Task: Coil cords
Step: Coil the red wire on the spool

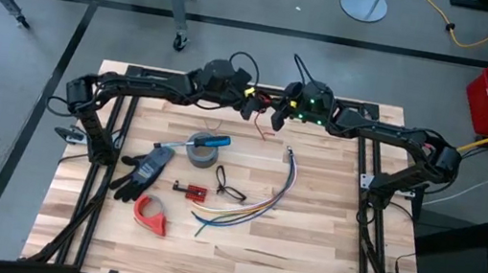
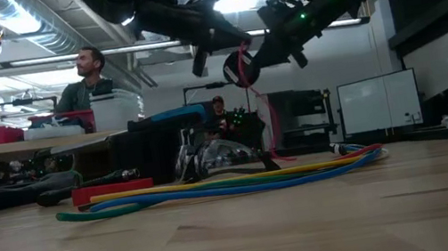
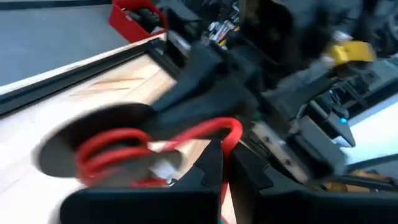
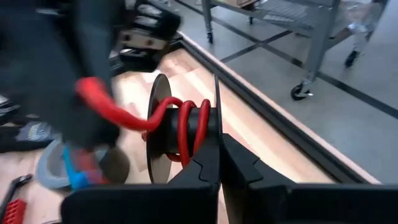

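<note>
Above the bench's far edge, right tool (image 1: 278,119) clamps the spool (image 4: 163,127); left tool (image 1: 249,106), just left, pinches the red wire (image 4: 186,127).

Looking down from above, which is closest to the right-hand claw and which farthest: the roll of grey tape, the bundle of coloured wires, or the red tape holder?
From the right gripper, at the table's far edge near the middle:
1. Roll of grey tape, nearest, toward the left arm's side.
2. Bundle of coloured wires, mid-table, running toward the near side.
3. Red tape holder, farthest, near the front on the left arm's side.
</note>
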`<state>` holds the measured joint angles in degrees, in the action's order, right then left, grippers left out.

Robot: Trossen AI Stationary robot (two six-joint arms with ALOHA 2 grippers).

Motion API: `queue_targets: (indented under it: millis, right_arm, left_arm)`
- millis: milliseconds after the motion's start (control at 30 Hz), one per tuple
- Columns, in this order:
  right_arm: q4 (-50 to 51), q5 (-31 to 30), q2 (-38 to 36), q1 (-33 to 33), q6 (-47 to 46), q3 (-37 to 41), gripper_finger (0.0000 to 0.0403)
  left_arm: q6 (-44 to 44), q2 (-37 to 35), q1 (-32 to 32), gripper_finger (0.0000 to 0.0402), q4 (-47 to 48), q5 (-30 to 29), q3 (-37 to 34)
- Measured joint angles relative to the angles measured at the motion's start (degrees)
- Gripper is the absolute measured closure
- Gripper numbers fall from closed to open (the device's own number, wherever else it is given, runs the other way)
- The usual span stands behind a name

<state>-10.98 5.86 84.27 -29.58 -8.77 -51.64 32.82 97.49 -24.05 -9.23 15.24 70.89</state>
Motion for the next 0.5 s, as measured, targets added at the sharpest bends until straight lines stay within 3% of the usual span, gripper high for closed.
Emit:
queue_targets:
  millis: [500]
  right_arm:
    - [-9.03, -0.79, 0.0, 0.0, -1.51, -0.02, 0.0402]
  left_arm:
    - [-3.5, 0.0, 3.45, 0.0401, -0.23, -2.46, -0.04]
